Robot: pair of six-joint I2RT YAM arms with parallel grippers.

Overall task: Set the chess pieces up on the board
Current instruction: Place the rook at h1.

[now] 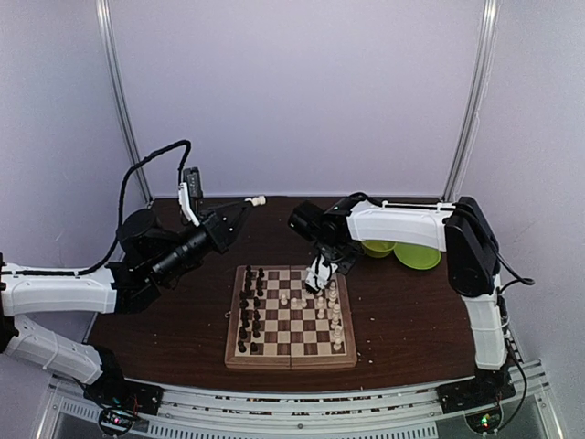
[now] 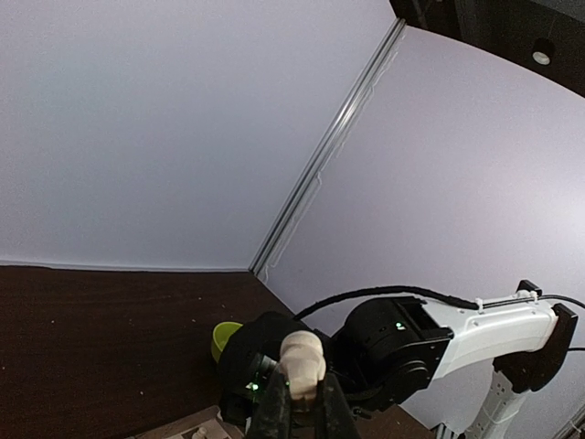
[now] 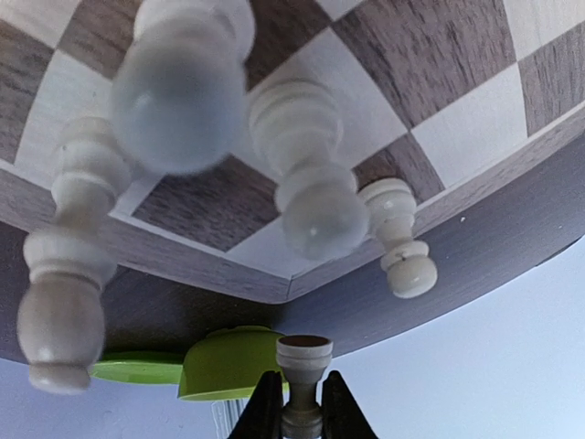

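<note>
Your table is a dark brown wood-grain top, closed in by plain pale lilac walls, with a thin metal rail running up each back corner. The board lies flat on it near the front middle, its seam running front to back. The dark pieces stand on its left side and the white pieces mostly on its right, a few of them nearer the middle. Behind the board's right side, on bare wood, a green bowl sits just beside a green plate. Your left gripper is raised over the back of the table, well apart from the board, and is clenched on a round-headed piece of cream colour. The left wrist view looks past that piece to the wall corner and the right arm. Your right gripper hangs low over the board's far edge. In its wrist view the fingers sit tight against the stem of a flat-topped piece, also cream, so it is grasping that one. Beyond those fingers you can see the board's corner squares with several white pieces on them, some blurred. I cannot tell whether the flat-topped piece touches the board.
</note>
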